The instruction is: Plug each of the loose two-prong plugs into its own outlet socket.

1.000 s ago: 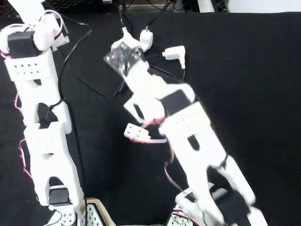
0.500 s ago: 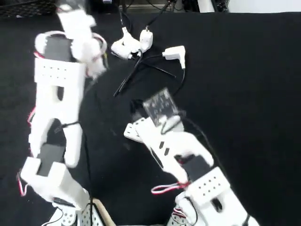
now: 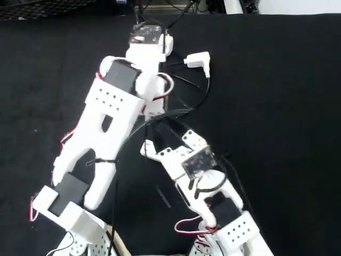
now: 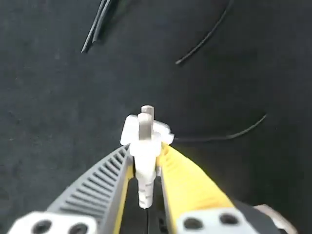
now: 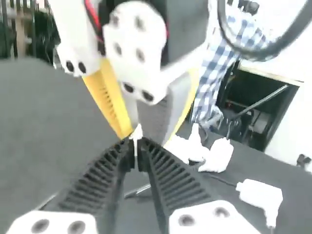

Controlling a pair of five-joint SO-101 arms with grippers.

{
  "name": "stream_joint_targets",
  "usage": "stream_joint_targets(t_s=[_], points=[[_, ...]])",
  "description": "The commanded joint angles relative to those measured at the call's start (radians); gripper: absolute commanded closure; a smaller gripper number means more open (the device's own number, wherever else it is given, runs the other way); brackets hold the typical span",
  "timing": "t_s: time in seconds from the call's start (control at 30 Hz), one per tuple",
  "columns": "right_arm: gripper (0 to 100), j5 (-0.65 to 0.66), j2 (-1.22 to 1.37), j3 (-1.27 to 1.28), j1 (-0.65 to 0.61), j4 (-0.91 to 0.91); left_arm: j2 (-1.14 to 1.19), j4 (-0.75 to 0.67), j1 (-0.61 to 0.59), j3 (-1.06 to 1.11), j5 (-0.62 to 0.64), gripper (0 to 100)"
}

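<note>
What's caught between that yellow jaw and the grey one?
A white two-prong plug, prongs pointing away from the left gripper, whose jaws are clamped on its body. The left wrist view shows this.

I am looking at what seems to be a robot lab or workshop: a white left arm (image 3: 106,120) and right arm (image 3: 213,186) with bare red wires (image 3: 187,221) are sitting on a black-clothed desk (image 3: 287,133), with cords (image 3: 184,10) trailing behind.
</note>
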Motion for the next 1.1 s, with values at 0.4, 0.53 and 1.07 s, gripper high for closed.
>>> stream_joint_targets(t_s=[0.4, 0.53, 1.07], points=[[98.7, -0.057, -0.239, -0.067, -0.026, 0.261, -0.048, 0.003, -0.012, -0.068, 0.081, 97], [98.7, -0.057, -0.239, -0.082, -0.066, 0.265, -0.048, 0.003, -0.013, -0.076, 0.057, 97], [98.7, -0.049, -0.24, -0.048, -0.089, 0.092, -0.049, 0.006, -0.077, -0.096, 0.052, 97]])
